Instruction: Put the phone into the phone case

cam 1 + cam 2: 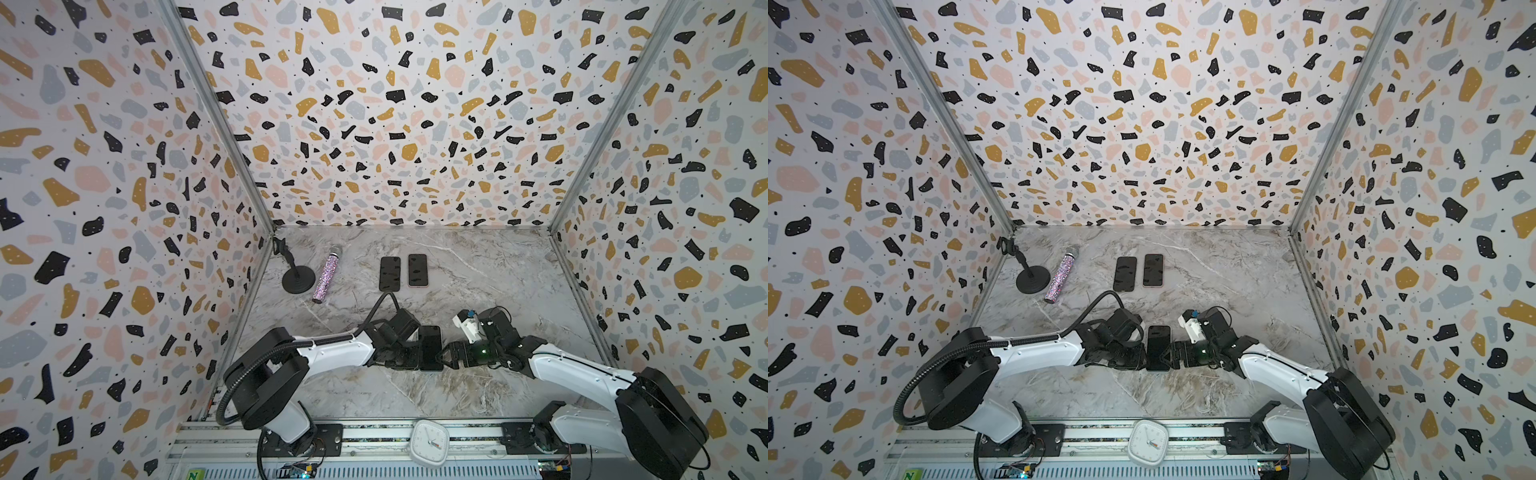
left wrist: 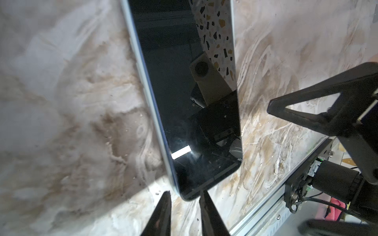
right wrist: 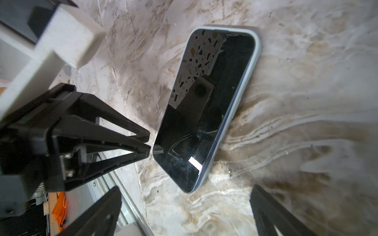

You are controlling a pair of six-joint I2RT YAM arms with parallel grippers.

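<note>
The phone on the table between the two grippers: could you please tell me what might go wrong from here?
1. The left gripper, jaws narrowly apart, has its tips at the edge of the phone, while the right gripper stands wide open, holding nothing. A push could slide or spin the phone on the smooth table.
2. A pale blue case rims the phone, but I cannot tell whether every corner is seated; one might pop out.
</note>
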